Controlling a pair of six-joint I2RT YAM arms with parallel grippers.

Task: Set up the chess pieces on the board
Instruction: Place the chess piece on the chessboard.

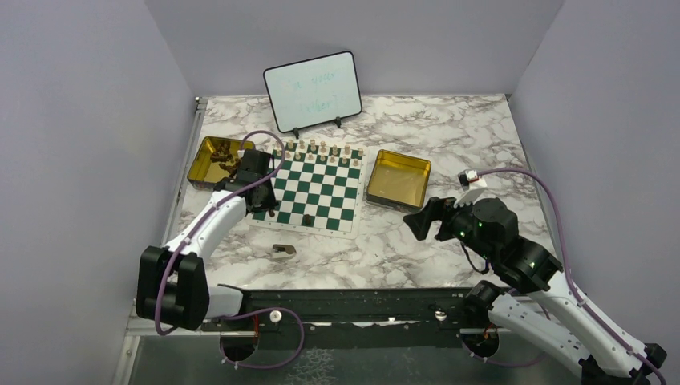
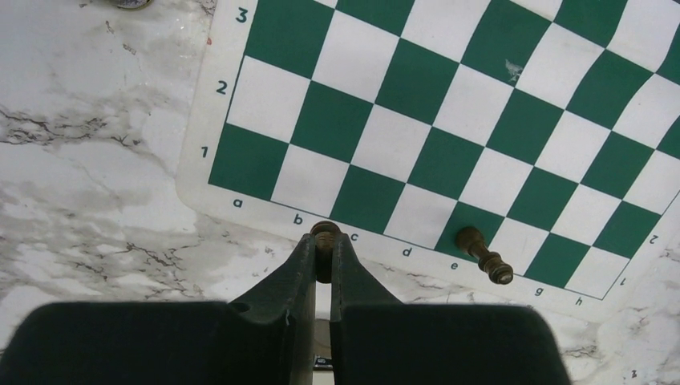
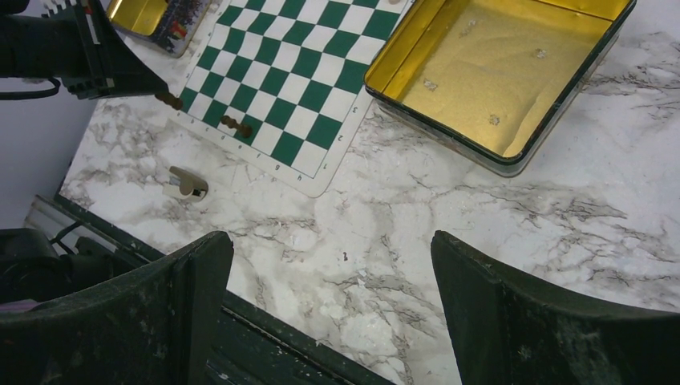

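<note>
**A:** Entry 1, the left claw [image 2: 323, 245]?

**B:** Jaws narrow, pinched on 1 dark brown piece [image 2: 324, 232]. It hangs over the white border of the board [image 2: 417, 104] at the near left corner, by the letters b and c. I cannot tell whether the piece touches the mat.

**A:** Entry 2, on the board?

**B:** 1 fallen dark piece [image 2: 483, 253] lies on its side at the near edge, its base on a green square and its head out on the border between e and f. Light tan pieces [image 1: 323, 149] stand in line along the far edge.

**A:** Entry 3, around the board?

**B:** The left gold tin [image 1: 202, 164] sits just beside the far left corner, with dark pieces [image 1: 227, 157] heaped in it. The right gold tin [image 1: 398, 180] sits just beside the right edge. 1 brownish-grey gadget [image 1: 283, 251] lies on the marble table [image 1: 401, 257], nearer us than the board. 1 whiteboard [image 1: 313, 90] is propped at the back.

**A:** Entry 4, the right claw [image 3: 333, 241]?

**B:** Jaws wide, gripping nothing. It hovers over the marble on the near side of the right gold tin, well apart from the board.
</note>
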